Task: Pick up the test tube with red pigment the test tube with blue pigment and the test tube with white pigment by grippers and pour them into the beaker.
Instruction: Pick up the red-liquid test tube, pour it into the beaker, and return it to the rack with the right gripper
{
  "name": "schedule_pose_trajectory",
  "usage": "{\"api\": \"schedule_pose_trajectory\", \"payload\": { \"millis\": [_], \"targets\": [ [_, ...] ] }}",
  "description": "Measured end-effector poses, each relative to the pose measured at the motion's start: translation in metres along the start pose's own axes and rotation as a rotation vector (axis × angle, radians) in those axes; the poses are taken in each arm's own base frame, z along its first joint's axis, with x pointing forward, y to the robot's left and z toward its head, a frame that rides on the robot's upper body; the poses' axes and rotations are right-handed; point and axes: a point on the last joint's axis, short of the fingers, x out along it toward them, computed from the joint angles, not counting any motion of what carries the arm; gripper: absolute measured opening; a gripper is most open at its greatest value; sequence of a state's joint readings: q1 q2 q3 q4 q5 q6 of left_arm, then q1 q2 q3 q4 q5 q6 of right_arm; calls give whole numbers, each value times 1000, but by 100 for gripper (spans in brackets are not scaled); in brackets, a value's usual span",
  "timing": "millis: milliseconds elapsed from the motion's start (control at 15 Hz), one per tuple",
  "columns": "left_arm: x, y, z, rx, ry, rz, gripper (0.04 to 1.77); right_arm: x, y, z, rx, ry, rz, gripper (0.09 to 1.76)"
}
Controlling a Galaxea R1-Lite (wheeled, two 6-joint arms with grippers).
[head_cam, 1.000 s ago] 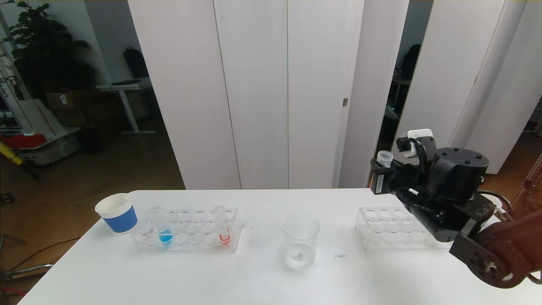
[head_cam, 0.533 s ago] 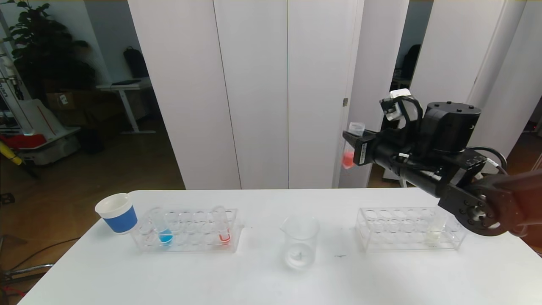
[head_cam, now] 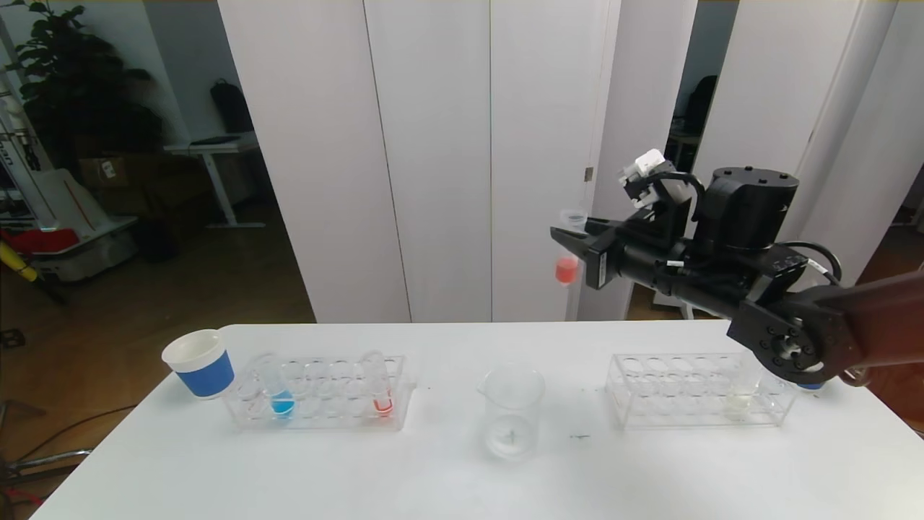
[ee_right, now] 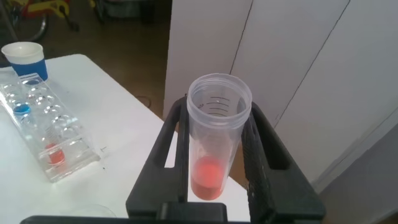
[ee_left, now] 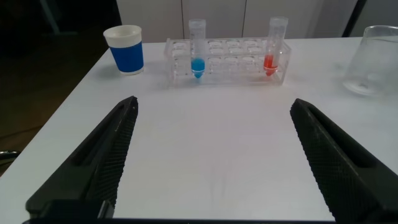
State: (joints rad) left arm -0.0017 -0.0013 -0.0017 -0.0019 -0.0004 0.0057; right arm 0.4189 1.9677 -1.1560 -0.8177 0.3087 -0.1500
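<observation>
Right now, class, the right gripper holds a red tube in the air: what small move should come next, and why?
Probably carry it a little further toward the robot's left and lower it. The right gripper is shut on the red-pigment tube, upright, high above the table and slightly right of the beaker. The tube's mouth should be over the beaker's rim before tilting, or the liquid could miss.
</observation>
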Motion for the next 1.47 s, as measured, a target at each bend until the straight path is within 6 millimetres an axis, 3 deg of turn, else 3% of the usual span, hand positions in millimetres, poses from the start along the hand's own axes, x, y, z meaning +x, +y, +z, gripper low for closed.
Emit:
{"api": "schedule_pose_trajectory", "payload": {
  "millis": [400, 800, 1067, 1467],
  "targets": [
    [0, 0, 0, 0, -1, 0, 175, 10, 13, -10, -119, -27, 121, 58],
    [0, 0, 0, 0, 0, 0, 175, 6, 21, -14, -298, -156, 147, 58],
    [0, 0, 0, 0, 0, 0, 175, 5, 28, -27, -430, -203, 266, 58],
    [0, 0, 0, 0, 0, 0, 175, 1, 19, -38, -655, -236, 375, 58]
  ]
}}
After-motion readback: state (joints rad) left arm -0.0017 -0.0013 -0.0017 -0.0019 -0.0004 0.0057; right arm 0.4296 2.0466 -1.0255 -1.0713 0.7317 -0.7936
